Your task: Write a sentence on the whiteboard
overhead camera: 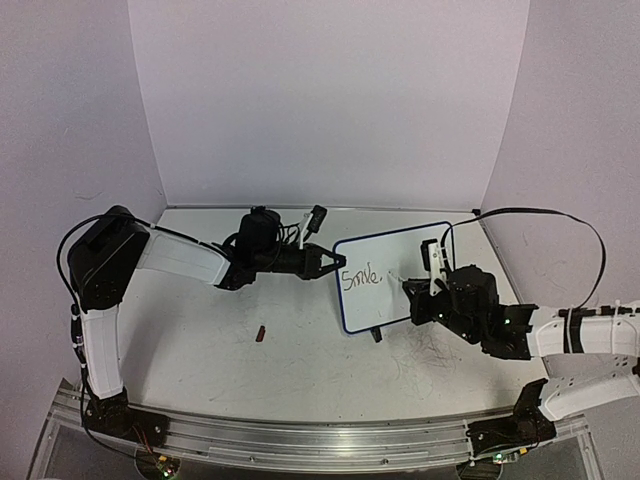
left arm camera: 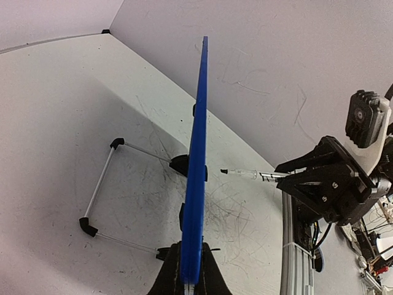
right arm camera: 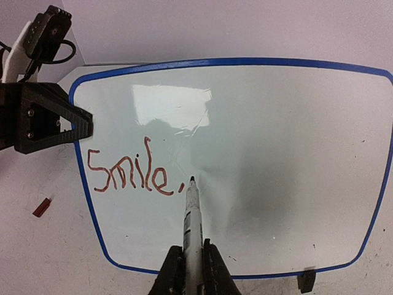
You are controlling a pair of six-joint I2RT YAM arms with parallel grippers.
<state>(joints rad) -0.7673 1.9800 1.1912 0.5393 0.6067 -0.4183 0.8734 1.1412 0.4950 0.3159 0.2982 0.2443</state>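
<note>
well right of centre on the desk (overhead camera: 200,340), the whiteboard (overhead camera: 395,290) stands on its wire stand (left arm camera: 101,190), right edge near the side wall. most desk room lies to its left, around a small red cap (overhead camera: 261,333). the left end effector (overhead camera: 333,264) reaches in level, pinching the board's left blue edge. the right end effector (right arm camera: 191,267) grips a marker (right arm camera: 191,215), tip just past the sentence (right arm camera: 132,173), which reads only "smile," in red.

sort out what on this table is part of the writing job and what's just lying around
In the job:
whiteboard, clamped at its edge by the left gripper
sentence, so far only "Smile,"
marker, held in the right gripper

Just lying about:
small red object on the table, apart from the board
old scribble marks
</note>
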